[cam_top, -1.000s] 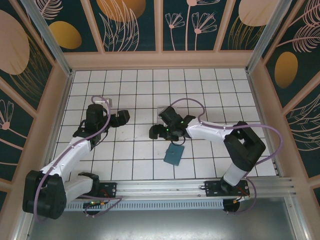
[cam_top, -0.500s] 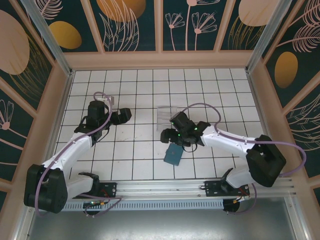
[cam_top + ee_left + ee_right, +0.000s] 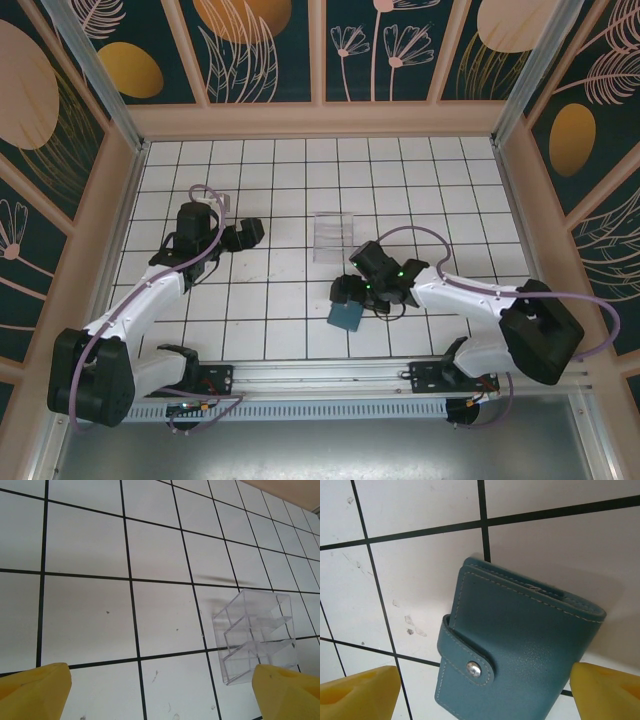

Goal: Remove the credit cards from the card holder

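Since the small flat teal-blue stitched card holder (image 3: 520,650) lies closed on the white tiled table (image 3: 260,190), with its strap (image 3: 465,652) fastened by a metal snap button (image 3: 473,668), the step in hand is, I judge, to open it first. The right gripper (image 3: 482,700) hovers just above it, its yellow fingers (image 3: 360,692) spread wide and holding nothing. A good way would be to come down at the strap end, pinch the free edge of the strap and pull it off the snap, keeping the body flat on the tiles. The left gripper (image 3: 160,695) is also wide open and empty, well apart from the holder. It faces the clear plastic tray with dividers (image 3: 255,635), whose compartments look empty. The credit cards are hidden inside the closed holder.
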You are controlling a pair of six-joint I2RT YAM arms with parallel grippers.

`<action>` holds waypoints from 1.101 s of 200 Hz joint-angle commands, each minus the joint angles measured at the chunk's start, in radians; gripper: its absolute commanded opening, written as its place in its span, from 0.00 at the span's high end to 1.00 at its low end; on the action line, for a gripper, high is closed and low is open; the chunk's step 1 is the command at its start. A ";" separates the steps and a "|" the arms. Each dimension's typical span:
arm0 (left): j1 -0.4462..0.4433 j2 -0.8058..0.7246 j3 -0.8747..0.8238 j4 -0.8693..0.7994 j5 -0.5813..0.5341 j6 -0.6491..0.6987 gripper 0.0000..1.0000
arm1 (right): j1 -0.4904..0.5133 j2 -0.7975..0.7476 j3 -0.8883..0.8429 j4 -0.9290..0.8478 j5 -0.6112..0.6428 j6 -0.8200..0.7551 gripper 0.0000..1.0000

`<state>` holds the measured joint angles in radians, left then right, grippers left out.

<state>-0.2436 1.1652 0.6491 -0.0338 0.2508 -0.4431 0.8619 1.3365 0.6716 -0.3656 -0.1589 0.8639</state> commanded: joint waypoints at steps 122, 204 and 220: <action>-0.013 0.011 0.009 -0.041 0.015 -0.005 0.08 | 0.023 0.115 0.083 -0.026 0.050 -0.033 0.12; -0.020 0.028 0.011 -0.035 0.019 -0.013 0.08 | 0.050 0.133 0.052 -0.007 -0.039 -0.023 0.25; -0.020 0.031 0.011 -0.035 0.021 -0.013 0.08 | 0.055 0.153 0.057 0.009 -0.050 -0.014 0.30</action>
<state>-0.2565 1.1858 0.6491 -0.0643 0.2550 -0.4473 0.9028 1.4586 0.7303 -0.3511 -0.1852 0.8436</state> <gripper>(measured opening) 0.918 0.732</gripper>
